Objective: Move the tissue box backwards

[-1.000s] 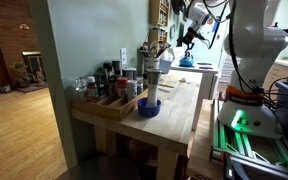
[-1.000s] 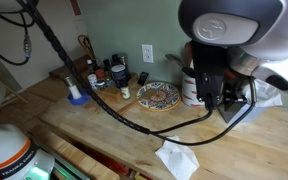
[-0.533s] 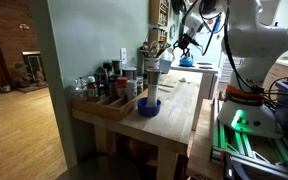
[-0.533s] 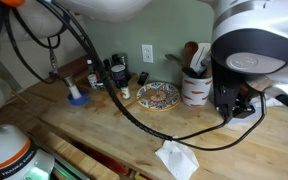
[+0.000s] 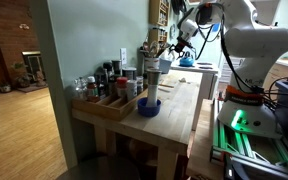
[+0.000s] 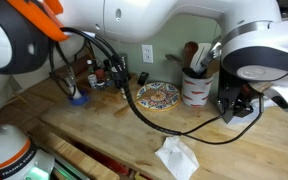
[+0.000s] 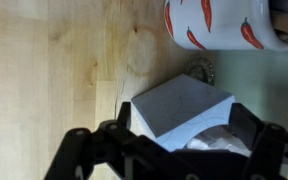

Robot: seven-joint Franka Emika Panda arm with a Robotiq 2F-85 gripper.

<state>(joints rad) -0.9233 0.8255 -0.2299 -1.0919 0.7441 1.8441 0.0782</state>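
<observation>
Your gripper [image 7: 182, 128] hangs over the tissue box [image 7: 179, 105] at the far right end of the wooden table [image 7: 54, 70]. The jaws stand apart. In the wrist view the white box shows beyond them, corner toward the camera, with a tuft of tissue showing at its top. I cannot tell whether the pads touch the cardboard or even flank it yet. A straddle would suit the job. With a finger on either side you can pinch the box and carry it, or simply push it along the wood without it twisting away.

The box sits just beside the chili-patterned utensil crock [image 7: 224, 25], with a green strip that looks like the wall close on its right. So there is little free room on that side, and you likely come in from above for that reason, not from the side. In an exterior view the patterned plate [image 6: 157, 95] lies to the left of the crock. A crumpled loose tissue [image 6: 176, 158] rests well apart near the front edge, and neither is in your way.

My judgement is that the move itself has not begun and you are still approaching the grasp. The box is light and its walls give, so squeeze gently, and mind the crock as you shift it back.
</observation>
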